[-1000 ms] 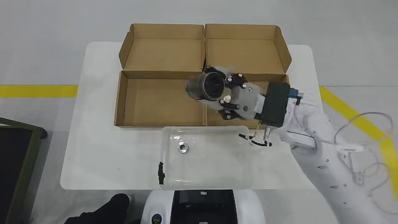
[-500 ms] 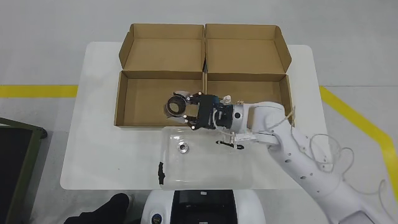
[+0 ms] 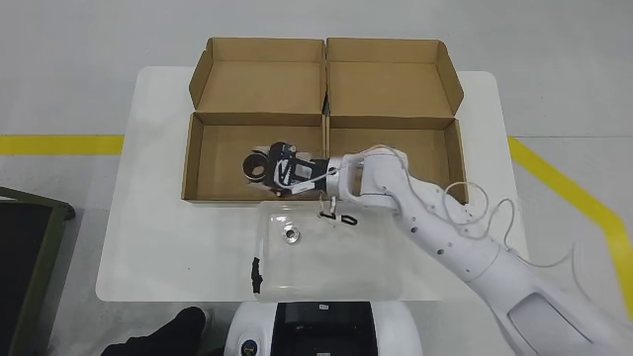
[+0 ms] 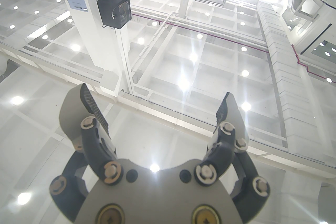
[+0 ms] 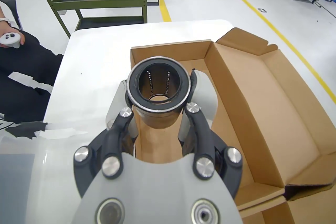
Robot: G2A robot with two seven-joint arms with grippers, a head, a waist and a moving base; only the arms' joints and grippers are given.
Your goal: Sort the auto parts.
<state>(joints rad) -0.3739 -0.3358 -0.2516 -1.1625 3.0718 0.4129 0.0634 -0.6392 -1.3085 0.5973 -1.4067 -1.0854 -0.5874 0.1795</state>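
We see the grey floor (image 3: pixel 99 20) with its yellow line (image 3: pixel 59 144), then the white table (image 3: pixel 148 218) carrying open cardboard boxes and a clear tray (image 3: pixel 396 257). Over the left box (image 3: pixel 218 163) our right gripper (image 5: pixel 160 88) pinches the black bearing (image 3: pixel 259 167) by its sides. Our left gripper (image 4: pixel 157 109) is spread wide, facing the ceiling (image 4: pixel 183 51). A small metal ring (image 3: pixel 290 232) lies in the tray

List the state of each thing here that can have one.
bearing, gripped by its sides
right gripper, shut on the bearing above the left box
left gripper, open
left box, open, lid folded back
right box, open, lid folded back
clear bin, uncovered, one small metal ring inside
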